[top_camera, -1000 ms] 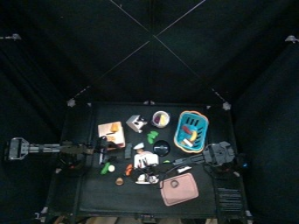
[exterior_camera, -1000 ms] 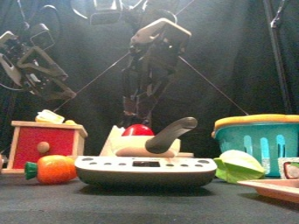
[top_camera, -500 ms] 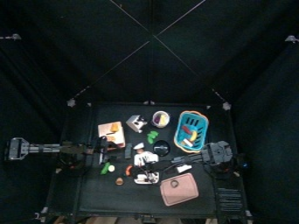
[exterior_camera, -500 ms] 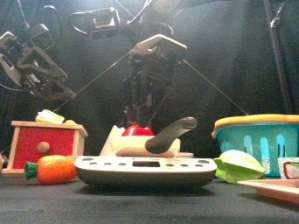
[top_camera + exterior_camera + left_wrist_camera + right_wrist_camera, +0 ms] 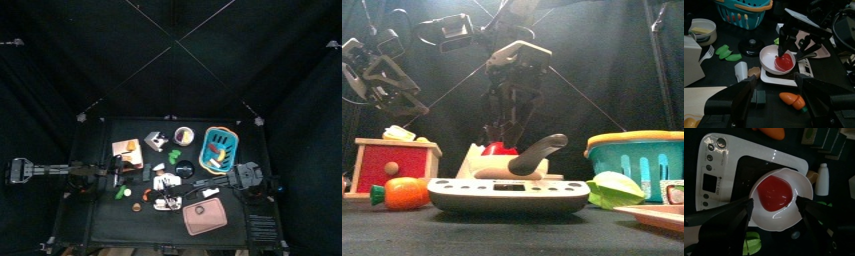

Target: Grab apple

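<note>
The red apple (image 5: 774, 193) lies in a white bowl (image 5: 803, 187) on the white kitchen scale (image 5: 731, 163). My right gripper (image 5: 774, 204) hangs open just above the bowl, a jaw on each side of the apple, not touching it. In the front view the right gripper (image 5: 498, 135) hangs right over the apple (image 5: 500, 149). In the left wrist view the apple (image 5: 783, 62) shows under the right arm's fingers (image 5: 783, 46). My left gripper (image 5: 774, 79) is open and empty, back from the bowl at the table's left.
A teal basket (image 5: 636, 160) stands at the right and a red wooden box (image 5: 396, 165) at the left. An orange carrot (image 5: 791, 99), a white bottle (image 5: 741, 70), green pods (image 5: 725, 52) and a pink board (image 5: 207, 215) lie around the scale.
My right gripper has come down and a little to the left, closer over the apple in the bowl. The left arm has hardly moved.
</note>
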You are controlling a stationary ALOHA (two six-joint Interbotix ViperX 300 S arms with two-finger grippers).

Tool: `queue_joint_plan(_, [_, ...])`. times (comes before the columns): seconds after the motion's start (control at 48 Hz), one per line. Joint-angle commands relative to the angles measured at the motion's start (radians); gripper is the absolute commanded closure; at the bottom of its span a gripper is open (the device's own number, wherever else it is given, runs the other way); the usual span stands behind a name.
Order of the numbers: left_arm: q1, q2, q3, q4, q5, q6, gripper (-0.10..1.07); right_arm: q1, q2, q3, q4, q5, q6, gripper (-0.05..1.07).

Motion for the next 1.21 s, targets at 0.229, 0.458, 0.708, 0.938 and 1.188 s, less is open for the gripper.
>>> queue_joint_plan(0.229, [0.012, 0.002, -0.006, -0.005, -0.006, 0.002, 0.02, -0.006, -0.014, -0.021, -0.028, -0.002, -0.005, 0.03])
queue_joint_plan(0.458, [0.020, 0.002, -0.005, -0.005, -0.006, 0.002, 0.02, -0.014, 0.003, -0.017, -0.025, -0.005, -0.005, 0.03])
queue_joint_plan(0.708, [0.021, 0.002, -0.003, -0.005, -0.006, 0.002, 0.02, -0.029, 0.009, -0.006, -0.015, -0.046, -0.005, 0.04])
queue_joint_plan(0.938, [0.023, 0.000, -0.003, -0.005, -0.006, 0.002, 0.02, -0.044, 0.011, 0.020, -0.008, -0.080, -0.005, 0.06])
queue_joint_plan(1.188, [0.023, 0.000, -0.003, -0.005, -0.006, 0.002, 0.02, -0.061, 0.011, 0.041, 0.020, -0.107, -0.005, 0.20])
